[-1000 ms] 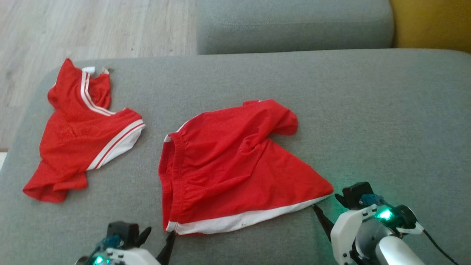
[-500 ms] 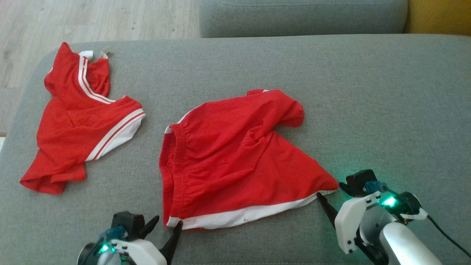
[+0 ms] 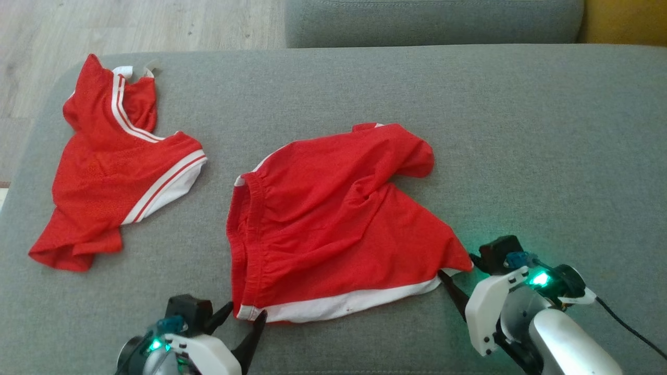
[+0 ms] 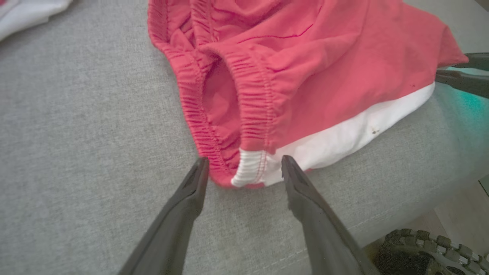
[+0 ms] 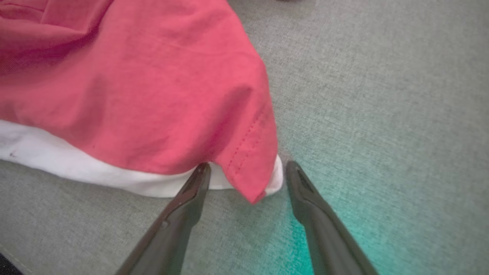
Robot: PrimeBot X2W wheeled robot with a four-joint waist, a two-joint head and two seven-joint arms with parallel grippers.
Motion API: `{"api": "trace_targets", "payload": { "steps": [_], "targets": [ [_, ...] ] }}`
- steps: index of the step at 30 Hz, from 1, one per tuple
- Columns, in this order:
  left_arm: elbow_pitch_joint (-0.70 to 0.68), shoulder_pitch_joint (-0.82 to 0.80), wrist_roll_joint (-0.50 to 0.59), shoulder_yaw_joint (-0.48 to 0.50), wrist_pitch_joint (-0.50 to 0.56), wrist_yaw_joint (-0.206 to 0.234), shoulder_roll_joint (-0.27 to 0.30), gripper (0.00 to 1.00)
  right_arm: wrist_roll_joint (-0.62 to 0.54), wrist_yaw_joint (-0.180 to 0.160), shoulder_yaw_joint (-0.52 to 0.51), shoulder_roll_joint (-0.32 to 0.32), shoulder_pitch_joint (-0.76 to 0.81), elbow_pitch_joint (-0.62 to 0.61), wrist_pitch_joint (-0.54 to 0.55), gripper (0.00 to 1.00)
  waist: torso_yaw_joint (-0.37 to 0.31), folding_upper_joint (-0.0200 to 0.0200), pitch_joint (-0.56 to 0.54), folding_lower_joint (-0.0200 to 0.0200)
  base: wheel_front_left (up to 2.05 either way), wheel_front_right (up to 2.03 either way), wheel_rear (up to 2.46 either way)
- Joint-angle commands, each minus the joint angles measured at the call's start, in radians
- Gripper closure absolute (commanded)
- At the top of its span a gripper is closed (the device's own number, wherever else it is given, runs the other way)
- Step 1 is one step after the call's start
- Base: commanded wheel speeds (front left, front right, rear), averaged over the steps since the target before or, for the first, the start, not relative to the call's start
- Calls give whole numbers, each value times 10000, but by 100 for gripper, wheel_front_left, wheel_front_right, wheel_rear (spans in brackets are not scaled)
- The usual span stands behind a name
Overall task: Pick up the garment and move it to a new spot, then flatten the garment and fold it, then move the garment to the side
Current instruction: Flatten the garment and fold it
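Note:
The garment (image 3: 333,219) is a pair of red shorts with a white hem band, lying crumpled in the middle of the grey sofa cushion (image 3: 521,156). My left gripper (image 3: 246,310) stands open at the near-left corner. In the left wrist view this left gripper (image 4: 244,162) has the waistband corner of the shorts (image 4: 305,76) between its fingertips. My right gripper (image 3: 458,268) is open at the near-right corner. In the right wrist view the pointed hem corner of the shorts (image 5: 133,95) lies between the tips of the right gripper (image 5: 248,166).
A second red garment with white stripes (image 3: 114,166) lies at the cushion's far left. A grey back cushion (image 3: 432,21) runs along the top, with wood floor (image 3: 130,26) to its left. The cushion's front edge and a wheel (image 4: 428,252) show below my left gripper.
The head camera has tilted, shifting the whole picture. Both grippers have crept forward to the shorts' near corners, which now sit between their open fingers. The shorts lie as before.

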Motion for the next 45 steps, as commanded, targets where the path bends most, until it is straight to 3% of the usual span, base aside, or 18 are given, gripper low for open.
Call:
{"api": "trace_targets", "payload": {
  "steps": [1,5,8,10,12,13,14,15,19,23,30,37,41,45],
  "targets": [
    [-285,-533,-62,309,-168,-41,200,0,106,77,316,-143,-301,-171,-71,0,-11,0,11,0,0,0,0],
    [-245,-592,-79,269,-209,-45,217,0,177,77,397,-164,-345,-168,-99,0,-37,0,39,0,0,0,0],
    [-124,-678,-122,196,-138,-53,238,0,275,77,476,-152,-397,-151,-35,12,-83,0,113,0,0,0,0],
    [-17,-749,-144,175,-117,-54,242,0,335,77,510,-138,-443,-130,-16,15,-117,0,170,0,0,0,0],
    [103,-843,-174,136,-159,-60,227,11,434,77,554,-98,-479,-86,5,21,-148,0,220,0,0,0,0],
    [189,-892,-181,81,-149,-66,238,20,471,77,600,-89,-506,-56,28,35,-164,0,244,0,0,0,0],
    [279,-947,-197,26,-151,-73,246,35,511,77,664,-84,-536,-36,49,55,-179,0,269,0,0,0,0],
    [441,-1063,-256,-108,-153,-90,276,98,682,77,771,-54,-599,-39,25,100,-223,0,303,0,0,0,0],
    [606,-1143,-475,-280,-172,-113,374,100,1322,77,975,-39,-642,-273,-53,100,-363,0,239,0,0,0,0],
    [-436,-887,-1625,82,-12,-128,370,100,2921,77,340,-307,-441,-1871,-263,100,-499,0,-57,0,0,0,0],
    [-4621,-695,-3871,1099,1250,-31,728,100,5372,77,-1307,-2000,206,-6521,831,100,-717,0,-522,0,0,0,0],
    [-8074,-1913,-5403,1940,2845,695,1025,100,7064,77,-3392,-2997,87,-10064,2513,100,-1089,0,-417,0,0,0,0],
    [-8701,-3327,-5948,2271,3628,1109,1165,100,7807,77,-4095,-3405,-767,-10930,3388,100,-1343,0,-64,0,0,0,0],
    [-8371,-4537,-5999,2328,4116,1250,1348,100,7977,77,-4220,-3476,-1832,-10557,3844,100,-1514,0,426,0,0,0,0]
  ]
}}
